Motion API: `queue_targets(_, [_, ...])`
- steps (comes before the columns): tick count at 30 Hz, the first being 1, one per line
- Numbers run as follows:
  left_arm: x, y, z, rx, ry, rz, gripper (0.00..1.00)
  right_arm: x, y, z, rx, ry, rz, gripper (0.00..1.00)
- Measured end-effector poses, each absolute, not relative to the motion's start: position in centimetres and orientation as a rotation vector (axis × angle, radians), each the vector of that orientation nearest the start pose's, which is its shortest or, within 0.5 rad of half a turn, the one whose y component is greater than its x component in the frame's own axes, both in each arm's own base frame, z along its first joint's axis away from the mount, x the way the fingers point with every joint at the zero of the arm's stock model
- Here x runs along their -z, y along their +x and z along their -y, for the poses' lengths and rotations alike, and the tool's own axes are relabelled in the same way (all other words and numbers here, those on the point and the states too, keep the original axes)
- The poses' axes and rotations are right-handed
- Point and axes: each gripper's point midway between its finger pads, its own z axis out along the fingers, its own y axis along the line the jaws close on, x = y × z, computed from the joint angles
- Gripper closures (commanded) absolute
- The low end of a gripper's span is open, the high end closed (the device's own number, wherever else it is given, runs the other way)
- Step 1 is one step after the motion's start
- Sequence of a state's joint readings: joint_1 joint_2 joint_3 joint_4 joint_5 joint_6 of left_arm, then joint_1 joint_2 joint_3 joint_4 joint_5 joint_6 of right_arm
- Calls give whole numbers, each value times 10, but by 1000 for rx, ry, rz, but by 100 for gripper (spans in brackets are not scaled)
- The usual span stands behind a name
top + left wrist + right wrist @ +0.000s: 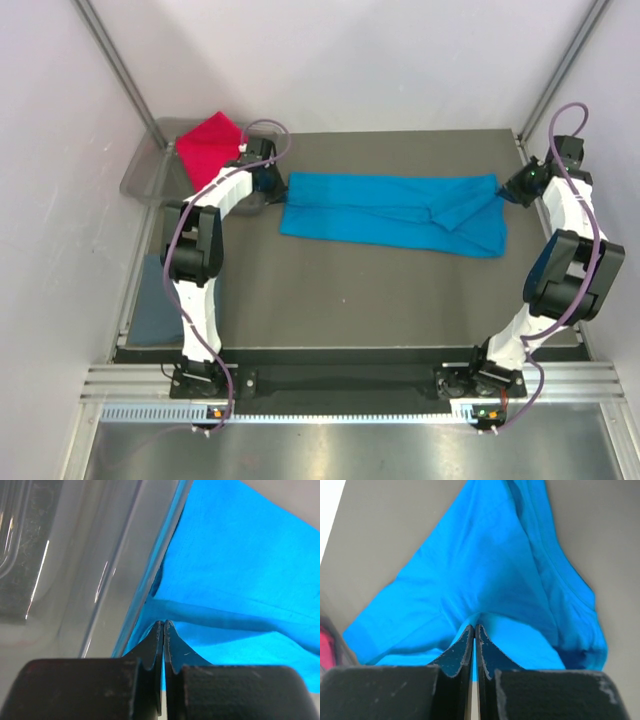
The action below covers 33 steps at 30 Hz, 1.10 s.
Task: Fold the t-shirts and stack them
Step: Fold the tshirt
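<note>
The turquoise-blue t-shirt [395, 212] lies stretched across the back of the table, folded lengthwise. My left gripper [268, 184] is shut on its left edge, seen in the left wrist view [164, 623] with blue cloth [235, 565] pinched between the jaws. My right gripper [510, 190] is shut on its right edge, seen in the right wrist view [474, 627] with blue cloth [485, 565] pulled taut ahead. The crimson red t-shirt [210, 146] lies in the clear tray [140, 175] at back left. The slate grey-blue t-shirt [155, 305] lies folded at the table's left edge.
The clear tray wall [90, 565] is right beside my left gripper. White walls and metal posts close in the back and sides. A metal rail [330, 390] runs along the near edge by the arm bases.
</note>
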<state>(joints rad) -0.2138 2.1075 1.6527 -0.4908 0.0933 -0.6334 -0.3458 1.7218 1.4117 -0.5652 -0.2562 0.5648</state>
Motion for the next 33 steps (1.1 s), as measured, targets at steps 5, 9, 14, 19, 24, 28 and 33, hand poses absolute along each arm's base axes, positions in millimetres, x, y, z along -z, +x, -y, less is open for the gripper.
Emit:
queue_targets(5, [-68, 503, 151, 453, -496, -2517, 100, -149, 446, 82, -428, 973, -2251, 100])
queue_targets(9, [-66, 506, 151, 450, -496, -2515, 100, -146, 452, 81, -438, 972, -2251, 100])
queue_targets(14, [-66, 507, 151, 450, -497, -2515, 100, -146, 461, 83, -438, 969, -2246, 100])
queue_targets(19, [-67, 508, 151, 447, -498, -2512, 100, -147, 470, 86, -440, 975, -2234, 100])
queue_targets(24, [-66, 515, 152, 450, -499, -2506, 100, -148, 477, 88, -442, 979, -2227, 100])
queue_targets(28, [-66, 517, 152, 453, -502, -2504, 100, -142, 480, 89, -440, 986, -2235, 100])
queue_targets(33, [-66, 517, 152, 450, -504, -2504, 100, -138, 480, 90, -434, 993, -2243, 100])
